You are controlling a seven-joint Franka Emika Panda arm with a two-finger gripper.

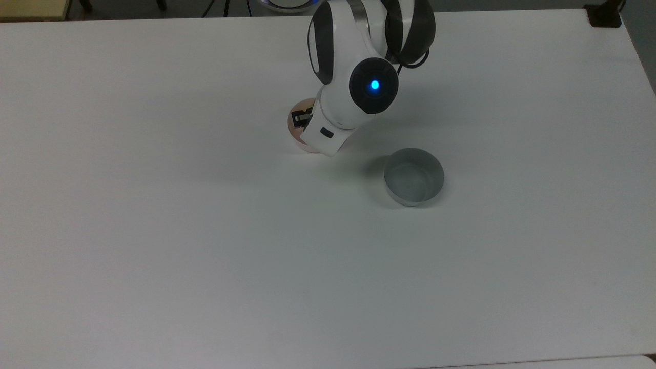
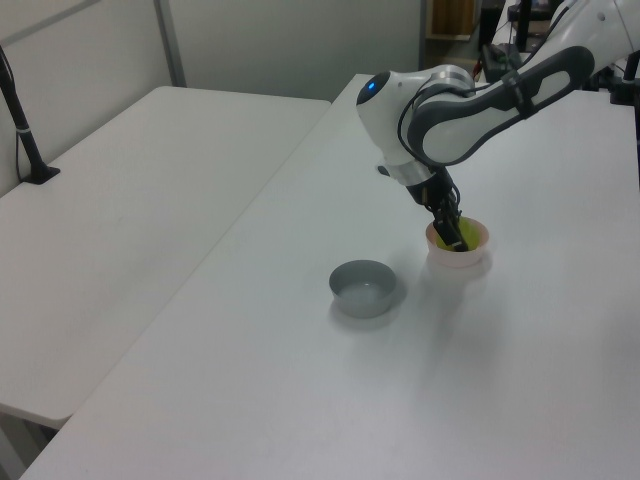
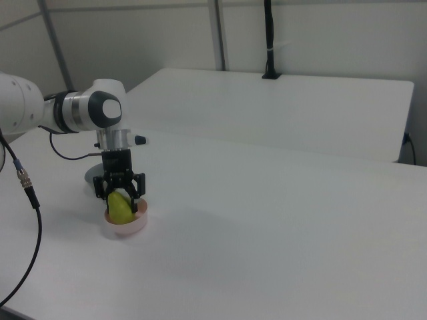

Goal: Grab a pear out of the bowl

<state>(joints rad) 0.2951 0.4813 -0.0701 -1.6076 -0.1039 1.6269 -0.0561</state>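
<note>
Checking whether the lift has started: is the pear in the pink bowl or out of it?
In. The right view shows the pear sitting in the pink bowl, the gripper straddling it.

Yellow-green pear (image 3: 120,207) upright between the gripper (image 3: 119,200) fingers, inside the pale pink bowl (image 3: 128,226) directly beneath.

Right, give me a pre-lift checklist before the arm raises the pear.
1. Gripper around the pear: ok, a finger sits on each side in the right view.
2. Firm grip: cannot tell, contact pressure isn't visible.
3. Pear clear of the pink bowl: not ok, its lower part sits inside the rim.
4. Bowl upright on the table: ok.
5. Grey bowl out of the lift path: ok, it stands apart from the pink one.
</note>
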